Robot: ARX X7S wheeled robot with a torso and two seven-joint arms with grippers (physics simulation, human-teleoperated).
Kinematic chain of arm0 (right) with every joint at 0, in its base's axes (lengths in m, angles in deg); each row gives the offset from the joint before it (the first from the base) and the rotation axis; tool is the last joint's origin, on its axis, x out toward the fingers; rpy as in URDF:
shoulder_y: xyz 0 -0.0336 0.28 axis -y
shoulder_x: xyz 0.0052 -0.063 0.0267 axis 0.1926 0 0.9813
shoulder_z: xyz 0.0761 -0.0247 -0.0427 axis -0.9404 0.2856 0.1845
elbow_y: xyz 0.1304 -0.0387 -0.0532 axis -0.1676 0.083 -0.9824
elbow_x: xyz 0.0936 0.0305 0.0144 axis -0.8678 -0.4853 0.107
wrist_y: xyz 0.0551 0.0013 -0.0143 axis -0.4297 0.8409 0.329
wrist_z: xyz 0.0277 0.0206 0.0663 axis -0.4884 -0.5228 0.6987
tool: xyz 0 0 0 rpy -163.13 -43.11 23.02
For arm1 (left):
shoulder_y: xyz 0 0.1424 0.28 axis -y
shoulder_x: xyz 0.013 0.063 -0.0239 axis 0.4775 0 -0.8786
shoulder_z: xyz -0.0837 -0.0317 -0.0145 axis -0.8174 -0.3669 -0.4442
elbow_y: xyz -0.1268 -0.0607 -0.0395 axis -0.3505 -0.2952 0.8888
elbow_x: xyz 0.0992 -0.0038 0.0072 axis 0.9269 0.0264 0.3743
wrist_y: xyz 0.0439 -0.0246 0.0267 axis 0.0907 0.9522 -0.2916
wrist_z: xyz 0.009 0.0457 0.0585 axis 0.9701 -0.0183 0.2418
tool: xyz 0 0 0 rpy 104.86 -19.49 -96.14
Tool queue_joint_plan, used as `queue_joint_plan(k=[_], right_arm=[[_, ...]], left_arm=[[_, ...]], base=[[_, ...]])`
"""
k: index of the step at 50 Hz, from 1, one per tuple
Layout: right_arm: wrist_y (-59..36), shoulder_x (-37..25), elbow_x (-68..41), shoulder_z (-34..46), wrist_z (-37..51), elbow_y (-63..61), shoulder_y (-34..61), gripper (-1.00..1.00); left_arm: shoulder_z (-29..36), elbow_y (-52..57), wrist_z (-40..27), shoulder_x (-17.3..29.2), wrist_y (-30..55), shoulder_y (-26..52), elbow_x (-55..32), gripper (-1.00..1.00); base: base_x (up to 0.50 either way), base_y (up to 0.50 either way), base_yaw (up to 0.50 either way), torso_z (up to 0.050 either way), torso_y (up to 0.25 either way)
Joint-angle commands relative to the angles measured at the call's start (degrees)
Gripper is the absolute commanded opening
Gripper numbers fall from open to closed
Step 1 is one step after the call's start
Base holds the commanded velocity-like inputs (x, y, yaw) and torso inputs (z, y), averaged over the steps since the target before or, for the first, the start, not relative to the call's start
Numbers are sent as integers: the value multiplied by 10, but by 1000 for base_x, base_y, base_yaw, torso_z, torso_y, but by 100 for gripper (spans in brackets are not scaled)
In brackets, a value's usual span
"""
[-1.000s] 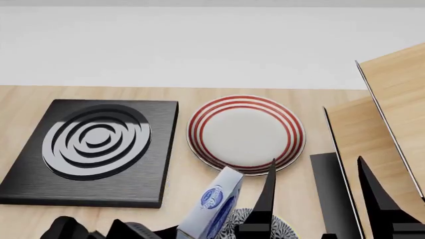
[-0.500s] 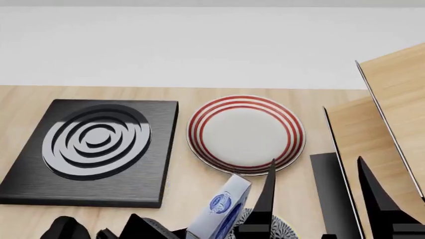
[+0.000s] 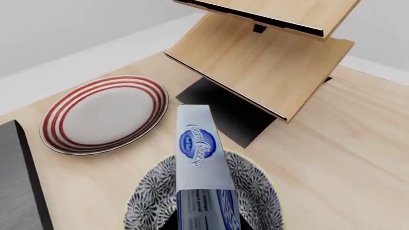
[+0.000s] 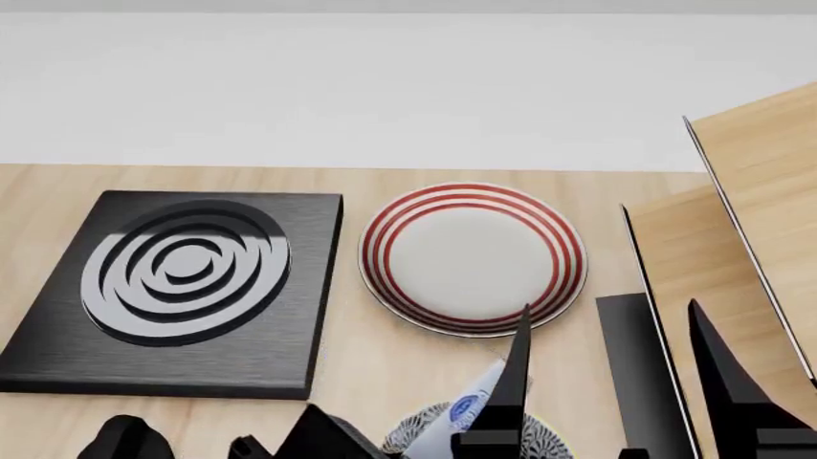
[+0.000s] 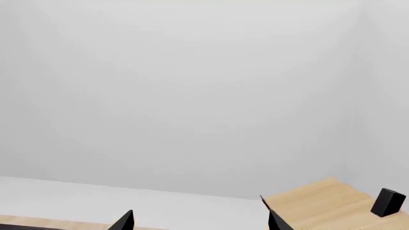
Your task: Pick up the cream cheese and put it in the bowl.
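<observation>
Cream cheese (image 3: 199, 158) in left hand (image 3: 203, 221), over bowl (image 3: 255, 191)

left pincer (image 4: 383, 445) gripping, right pincer (image 5: 199, 218) spread

Cream cheese (image 3: 199, 158) held tilted above the bowl (image 3: 255, 191), plate (image 3: 102, 115) beyond

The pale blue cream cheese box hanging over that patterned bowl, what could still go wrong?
The pale blue-grey cream cheese box is long and tilted over the blue-and-white floral bowl, so if released it might land propped on the rim and perhaps tip out onto the wooden table. The left gripper's fingers are hidden under the box, so its hold cannot be judged; a slip could drop it early.
</observation>
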Motion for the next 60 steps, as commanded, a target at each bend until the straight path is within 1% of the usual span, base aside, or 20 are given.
queue_joint_plan(k=[1,5,7,14,24,50,60], right_arm=[[4,-1,1,2,1,3,-2,100],[6,1,2,7,0,5,-1,100],[10,1,5,9,-1,9,-3,100],[7,2,7,16,-1,9,0,100],[3,1,4,16,1,6,2,100],[-2,-5,-3,14,6,1,7,100],[12,-4,1,16,4,10,-1,100]], left_arm=[[-5,-7,1,2,-8,4,-12,-100],[-20,-14,5,9,-34,-17,-10,-100],[-20,-17,18,13,-52,-29,-6,-100],[-20,-18,9,20,-57,-37,-3,-100],[-9,-34,26,26,-83,-54,8,-100],[13,-65,34,24,-91,-42,11,-100],[16,-66,29,28,-93,-43,10,-100]], base=[[0,0,0,0,0],[0,0,0,0,0],[0,0,0,0,0],[0,0,0,0,1],[0,0,0,1,0],[0,0,0,0,0],[0,0,0,0,1]])
